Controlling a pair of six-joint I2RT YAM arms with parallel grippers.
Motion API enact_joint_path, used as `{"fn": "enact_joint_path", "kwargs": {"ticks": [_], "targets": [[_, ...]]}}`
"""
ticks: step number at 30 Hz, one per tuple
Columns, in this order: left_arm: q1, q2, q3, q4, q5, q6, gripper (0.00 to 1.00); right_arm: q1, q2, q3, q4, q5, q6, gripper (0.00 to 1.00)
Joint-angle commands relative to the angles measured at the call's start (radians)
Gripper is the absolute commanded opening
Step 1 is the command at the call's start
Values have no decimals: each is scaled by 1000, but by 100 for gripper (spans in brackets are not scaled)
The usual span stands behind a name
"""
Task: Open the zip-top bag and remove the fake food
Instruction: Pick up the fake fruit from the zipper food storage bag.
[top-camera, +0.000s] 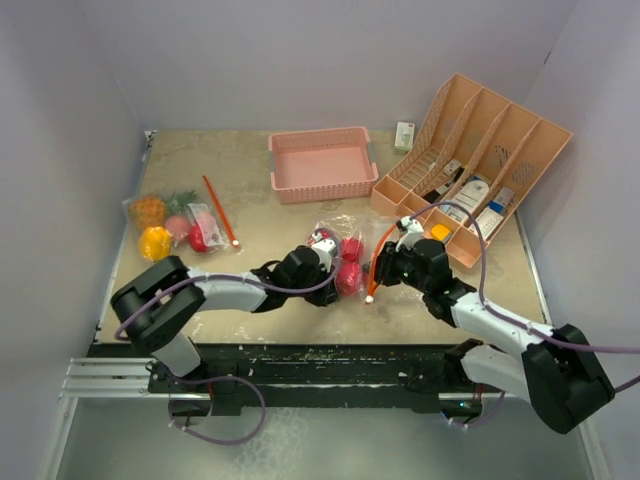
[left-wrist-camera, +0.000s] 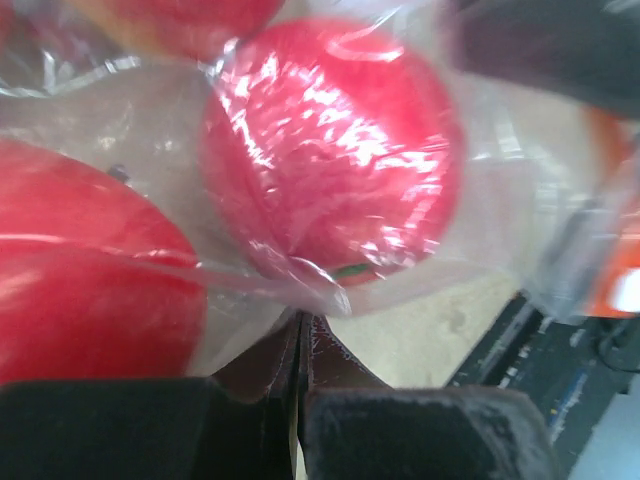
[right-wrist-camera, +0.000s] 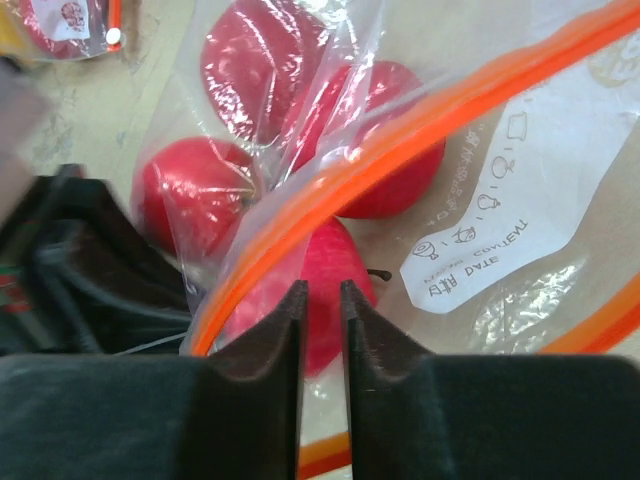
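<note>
Red fruits (left-wrist-camera: 330, 150) in the zip-top bag (left-wrist-camera: 500, 230) blur and spill past the left wrist camera's frame; a dark shape (left-wrist-camera: 560, 50) beside them is smeared beyond telling; the far carton (top-camera: 404, 135) carries a label too small to read.

"DATE" on bag label (right-wrist-camera: 505, 225) (tilted).

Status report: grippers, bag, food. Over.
Left gripper shut, pinching zip-top bag. Right gripper barely open at orange zip. Red fruits inside bag. Nothing blocking seen.
</note>
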Motion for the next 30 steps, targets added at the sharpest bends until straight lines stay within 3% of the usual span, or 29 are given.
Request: {"fn": "enact_joint_path", "kwargs": {"ticks": [1,3,5,10,12,16,19,24,30], "targets": [[-2,107,56,104,19,-6,0,5,-85,-3,-36,4,-11,32],[-1,138,72,115,19,2,0,5,-105,-6,-48,3,-18,49],[-1,158,95,113,20,12,0,4,-103,-5,-63,1,-30,58],[-1,176,146,96,21,37,0,5,-56,-7,-54,-19,-47,66],[-1,168,150,93,32,44,0,5,-39,-8,-37,-26,-48,59],[-1,120,129,73,60,52,0,5,-10,-6,-4,-2,-29,27],[-2,38,128,-11,106,93,0,4,8,0,-5,17,-26,9],[-1,-143,153,-193,39,176,0,5,6,-8,15,30,-13,4],[4,-114,192,-235,-74,224,0,5,3,-4,16,37,-11,2]]}}
